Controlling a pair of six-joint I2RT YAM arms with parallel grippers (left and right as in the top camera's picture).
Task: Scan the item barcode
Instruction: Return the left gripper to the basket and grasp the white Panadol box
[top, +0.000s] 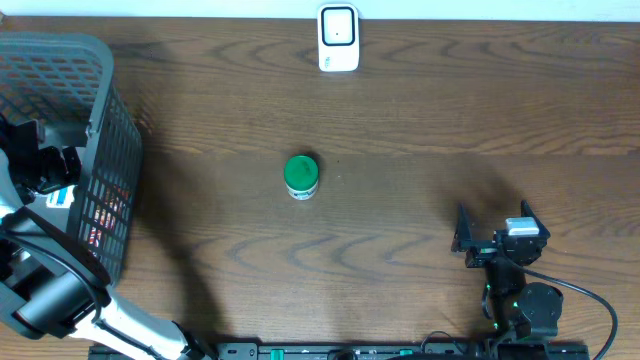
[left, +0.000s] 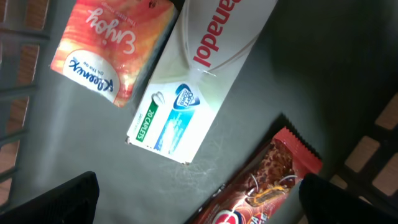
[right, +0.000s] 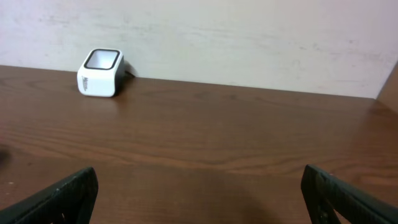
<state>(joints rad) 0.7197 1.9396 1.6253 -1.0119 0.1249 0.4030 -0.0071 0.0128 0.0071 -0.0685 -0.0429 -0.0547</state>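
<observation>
Brown wood-grain table (top: 420, 110), pale wall behind its far edge; stock as you would find it:

1. Scanner (top: 338, 38): white, standing at the far edge near the middle. Its window looks pale grey from the right wrist camera; you cannot read the face.
2. Basket (top: 105, 120): grey mesh, at your left edge, cut off by the overhead frame. The left arm and gripper hide most of the contents from above.
3. Panadol box (left: 198, 84): white, lying flat on the basket floor under the left wrist camera, its top end cut off. No barcode shows on the upturned face.
4. Kleenex pack (left: 112, 43): orange, just beside the box, partly out of frame.
5. Chocolate bar (left: 264, 180): red wrapper, near the box corner, its lower end cut off.
6. Green-lidded jar (top: 301, 176): upright, alone mid-table, well apart from everything; its label is too small to read.
7. Left gripper (left: 202, 202): inside the basket above the goods, jaws wide apart, holding nothing.
8. Right gripper (top: 497, 232): near your front right edge, jaws wide apart, holding nothing.

Open wood lies between the jar, the scanner and the right arm; basket walls hem the left arm.
</observation>
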